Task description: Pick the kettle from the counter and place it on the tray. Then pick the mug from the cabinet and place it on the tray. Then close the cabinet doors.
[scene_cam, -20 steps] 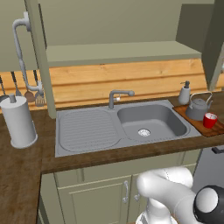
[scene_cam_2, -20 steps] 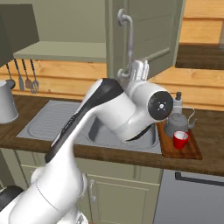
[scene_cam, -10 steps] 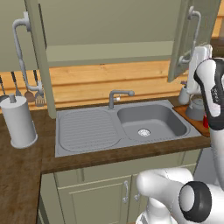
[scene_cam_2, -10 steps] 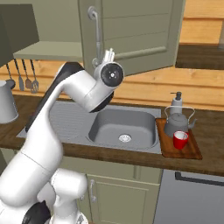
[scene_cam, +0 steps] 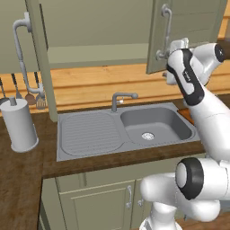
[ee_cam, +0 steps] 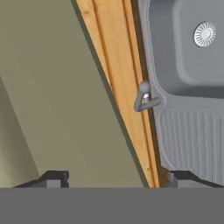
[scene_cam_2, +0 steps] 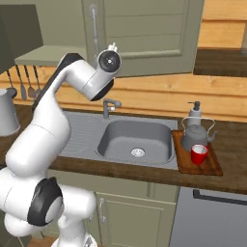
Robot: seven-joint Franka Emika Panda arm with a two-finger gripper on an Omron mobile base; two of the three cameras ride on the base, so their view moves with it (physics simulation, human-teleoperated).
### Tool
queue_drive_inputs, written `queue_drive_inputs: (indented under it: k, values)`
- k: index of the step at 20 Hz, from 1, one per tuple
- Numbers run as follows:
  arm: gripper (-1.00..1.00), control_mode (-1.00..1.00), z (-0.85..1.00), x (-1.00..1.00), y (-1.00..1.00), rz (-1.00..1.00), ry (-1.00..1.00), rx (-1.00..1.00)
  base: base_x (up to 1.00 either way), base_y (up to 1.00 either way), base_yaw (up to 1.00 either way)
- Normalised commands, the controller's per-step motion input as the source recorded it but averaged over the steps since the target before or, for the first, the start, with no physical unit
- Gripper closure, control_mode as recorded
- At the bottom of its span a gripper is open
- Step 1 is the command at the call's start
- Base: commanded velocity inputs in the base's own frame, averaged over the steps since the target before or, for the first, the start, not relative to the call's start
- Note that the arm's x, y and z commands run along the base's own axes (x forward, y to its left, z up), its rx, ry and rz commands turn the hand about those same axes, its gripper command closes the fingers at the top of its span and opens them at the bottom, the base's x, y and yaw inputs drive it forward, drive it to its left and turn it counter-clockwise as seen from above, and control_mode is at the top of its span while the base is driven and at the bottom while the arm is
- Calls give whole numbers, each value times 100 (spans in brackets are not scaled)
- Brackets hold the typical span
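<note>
Kettle (scene_cam_2: 195, 133), mug (scene_cam_2: 198, 154) on tray (scene_cam_2: 212, 168); cabinet doors (scene_cam: 186, 33) ajar (gripper (ee_cam: 113, 178) spread)

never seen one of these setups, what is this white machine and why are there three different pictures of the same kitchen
The white machine is a robot arm on a base that can drive, shown in a computer-drawn kitchen. Two pictures come from cameras on that base, one behind the arm on each side. The third comes from a camera on the hand itself, looking along its claw, whose two dark fingertips stand apart with nothing between them.

The hand is raised beside a cabinet door, which stands partly open. On the counter sit a steel sink and a tray carrying the kettle and the red mug. A soap bottle stands behind the tray.
</note>
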Motion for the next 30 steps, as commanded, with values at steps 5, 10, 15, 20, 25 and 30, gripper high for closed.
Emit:
queue_drive_inputs:
  k: [5,10,15,20,25,30]
  values:
    - [-100,-100,0,100,0,0,3,5,0,0,0]
    - [-100,-100,-3,99,3,0,0,3,0,0,0]
    - [-100,-100,-14,92,1,0,0,4,0,0,0]
    - [-100,-100,-29,88,2,0,0,4,0,0,0]
    - [-100,-100,-67,71,6,0,-2,0,0,0,0]
    - [-100,-100,-91,51,2,0,0,-1,0,0,0]
